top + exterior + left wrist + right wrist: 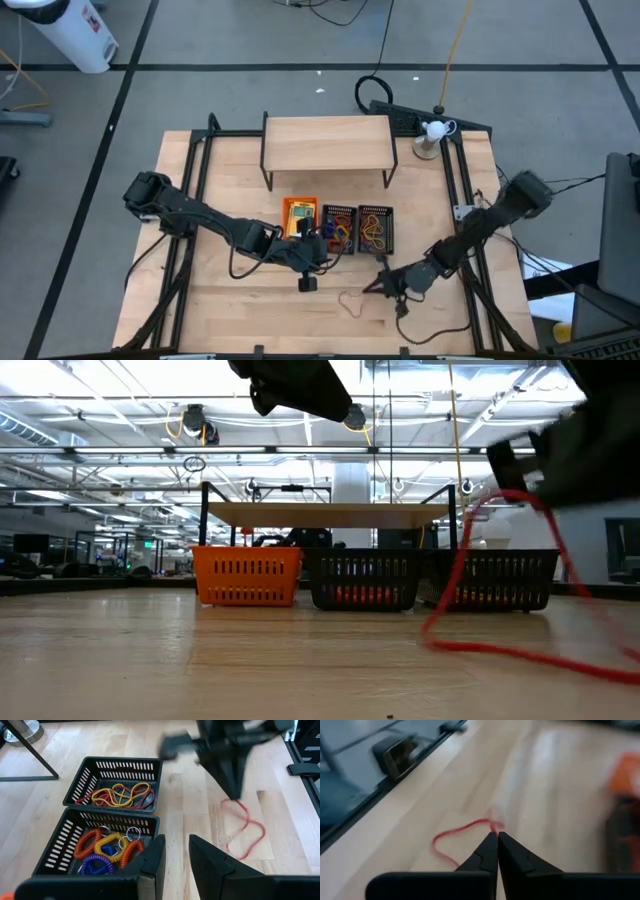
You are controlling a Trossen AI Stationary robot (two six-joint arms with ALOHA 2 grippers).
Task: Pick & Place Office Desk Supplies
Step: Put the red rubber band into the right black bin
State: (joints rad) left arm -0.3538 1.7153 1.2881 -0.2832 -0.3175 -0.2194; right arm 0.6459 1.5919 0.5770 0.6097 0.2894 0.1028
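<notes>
Red rubber band (243,831) is pinched at one end by the right gripper (496,836), fingers together on the strand; the rest of the loop trails on the table (230,310) near its front edge, right of centre.

Risks, as I judge them:
- Grip is on a thin strand at the very fingertips. Any tug as the loop drags over the wood could pull it free.
- The low view shows the band partly raised, partly lying flat. If it stretches and then lets go, it may flick off the table.
- The left gripper (176,851) hangs just in front of the trays, to the left of the likely path to the right-hand black mesh tray (376,229), which already holds loose bands. Collision or a snag is possible.
- The middle black mesh tray (339,228) holds coil keyrings and sits touching its neighbour; a sloppy release lands the band in the wrong one.

Pose: the right arm reaches in from the table's right edge, stretched low, its gripper close to the surface. The left arm comes from the left edge, its gripper over mid-table, fingers slightly apart, holding nothing I can see. The orange tray (299,215) stands at the left end of the row.
</notes>
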